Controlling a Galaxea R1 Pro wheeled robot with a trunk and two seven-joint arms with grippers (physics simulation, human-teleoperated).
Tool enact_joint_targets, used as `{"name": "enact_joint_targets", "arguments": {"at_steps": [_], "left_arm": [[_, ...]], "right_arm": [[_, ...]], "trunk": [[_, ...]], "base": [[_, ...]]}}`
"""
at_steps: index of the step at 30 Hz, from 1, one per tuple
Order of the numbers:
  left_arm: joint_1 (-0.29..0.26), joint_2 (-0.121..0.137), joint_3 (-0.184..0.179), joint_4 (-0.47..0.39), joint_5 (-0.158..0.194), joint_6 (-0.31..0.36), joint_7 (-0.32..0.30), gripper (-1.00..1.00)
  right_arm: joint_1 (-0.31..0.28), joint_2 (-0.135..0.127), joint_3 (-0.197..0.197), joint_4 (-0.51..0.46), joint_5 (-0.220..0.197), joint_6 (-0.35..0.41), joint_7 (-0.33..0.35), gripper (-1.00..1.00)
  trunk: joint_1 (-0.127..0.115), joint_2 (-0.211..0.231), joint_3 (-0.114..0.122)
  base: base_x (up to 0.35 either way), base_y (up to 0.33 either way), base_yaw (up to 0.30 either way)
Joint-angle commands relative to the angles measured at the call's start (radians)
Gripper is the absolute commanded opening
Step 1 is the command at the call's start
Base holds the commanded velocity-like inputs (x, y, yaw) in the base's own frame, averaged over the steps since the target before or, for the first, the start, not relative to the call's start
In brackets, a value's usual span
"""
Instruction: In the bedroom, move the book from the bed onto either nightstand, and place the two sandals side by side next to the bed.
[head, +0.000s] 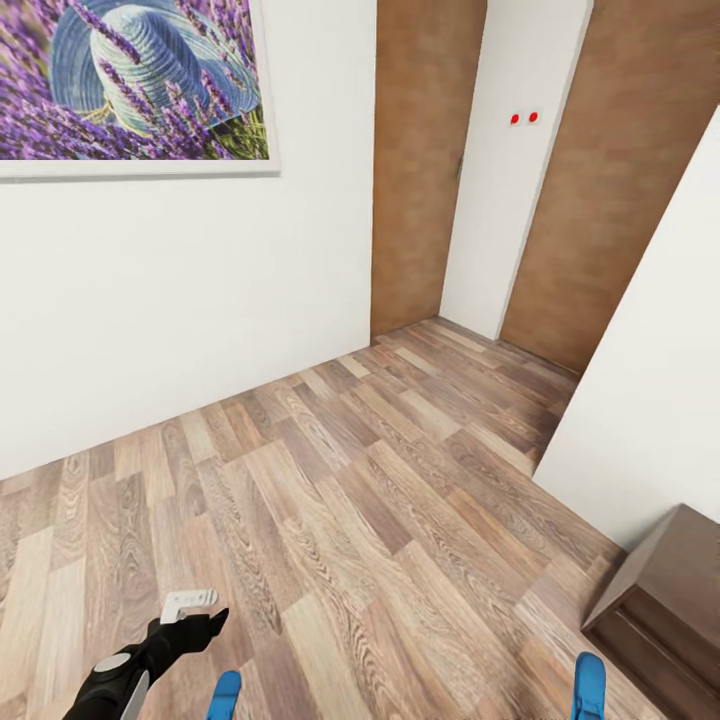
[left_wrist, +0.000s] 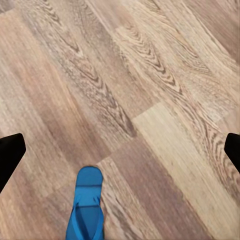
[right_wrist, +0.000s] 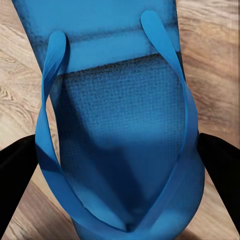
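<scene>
The floor (head: 330, 500) was wood plank, grey-brown with a strong cathedral grain, the boards running from about 11 o'clock down to 5 o'clock in the head view. White matt walls (head: 200, 300) met it, and two flat brown doors (head: 425, 170) stood at 12 to 1 o'clock. A framed print (head: 130, 80) of purple lavender and a ribbed blue hat hung at 11 o'clock. At 4 o'clock sat the corner of a dark brown, glossy wooden cabinet (head: 670, 590), boxy and stepped at its base.

One bright blue sandal (head: 225, 695) lay flat on the floor at 7 o'clock, just beside the left gripper (head: 195, 615), its rounded end toward 12 o'clock and its long axis running 6 to 12. From the left wrist it appeared as a narrow oval sole (left_wrist: 86, 210) with thin straps, lying free between the two black fingertips (left_wrist: 10, 152), which stood far apart and touched nothing.

The other sandal (head: 589, 685) was at 5 o'clock in the head view, near the cabinet, its long axis also roughly 6 to 12. Close up its sole (right_wrist: 125, 130) showed a fine pebbled foam texture, with smooth straps meeting in a V. The right gripper's (right_wrist: 120, 165) black fingers (right_wrist: 15, 175) flanked it on either side at the strap's V; whether they pressed it I could not tell.
</scene>
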Motion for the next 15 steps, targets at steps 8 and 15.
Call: {"name": "enact_joint_targets", "arguments": {"at_steps": [8,15], "left_arm": [[0.000,0.001,0.004,0.000,-0.001,0.007,-0.006,1.00],[0.000,0.001,0.005,0.000,-0.001,0.007,-0.006,1.00]], "right_arm": [[0.000,0.000,0.000,0.002,-0.007,0.000,0.005,-1.00],[-0.001,0.000,0.000,0.000,-0.007,0.001,0.006,-1.00]], "trunk": [[0.000,0.000,-0.001],[0.000,0.000,-0.001]], "base": [[0.000,0.000,-0.020],[0.000,0.000,-0.002]]}}
